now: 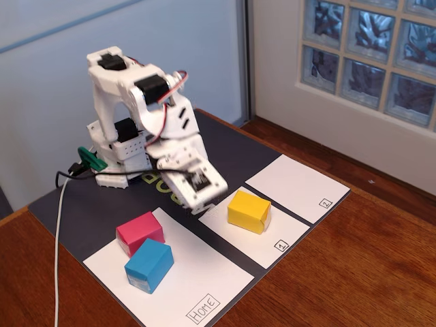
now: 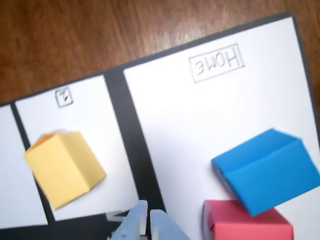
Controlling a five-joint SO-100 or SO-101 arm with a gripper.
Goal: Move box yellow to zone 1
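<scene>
The yellow box [image 1: 248,210] sits on the white sheet marked 1 [image 1: 281,244], the middle sheet. In the wrist view the yellow box [image 2: 63,167] rests on that sheet [image 2: 95,120] at the left. My gripper [image 1: 204,202] hangs low over the dark mat strip between the Home sheet and sheet 1, just left of the yellow box and apart from it. In the wrist view the gripper [image 2: 149,216] shows at the bottom edge, its two pale fingers nearly together with nothing between them.
A pink box [image 1: 139,232] and a blue box [image 1: 149,265] lie touching on the Home sheet [image 1: 204,308]; both show in the wrist view, blue [image 2: 267,170] and pink [image 2: 247,222]. Sheet 2 [image 1: 300,187] is at the right. A white cable [image 1: 60,225] runs off the left.
</scene>
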